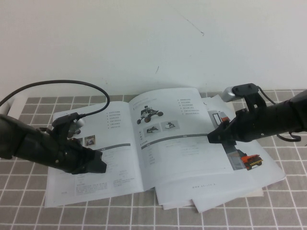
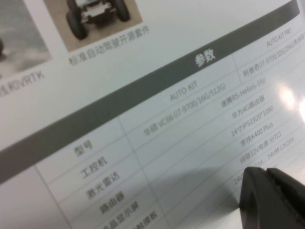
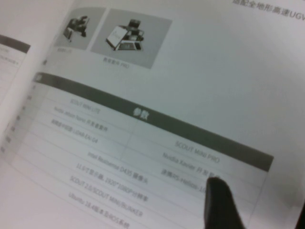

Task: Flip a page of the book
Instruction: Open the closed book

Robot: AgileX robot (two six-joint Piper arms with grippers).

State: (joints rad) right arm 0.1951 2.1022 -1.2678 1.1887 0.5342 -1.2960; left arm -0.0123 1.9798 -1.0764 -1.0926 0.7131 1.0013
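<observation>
The book point(image 1: 120, 143) lies open on the tiled table. Its right-hand page point(image 1: 177, 153) shows a black rover photo and a grey-banded spec table; it also fills the right wrist view point(image 3: 143, 114). My right gripper point(image 1: 211, 138) is low over that page near its outer edge. One dark finger point(image 3: 219, 200) rests over the table rows, and the other shows only at the picture's edge, so the jaws stand apart. My left gripper point(image 1: 100, 165) is shut, its tip point(image 2: 271, 179) down on the left-hand page's spec table point(image 2: 143, 124).
Loose white booklets with an orange machine photo point(image 1: 249, 160) lie under the book's right side and stick out toward the front right. The grey tiled table point(image 1: 288, 206) runs around them. A white wall point(image 1: 153, 38) stands behind.
</observation>
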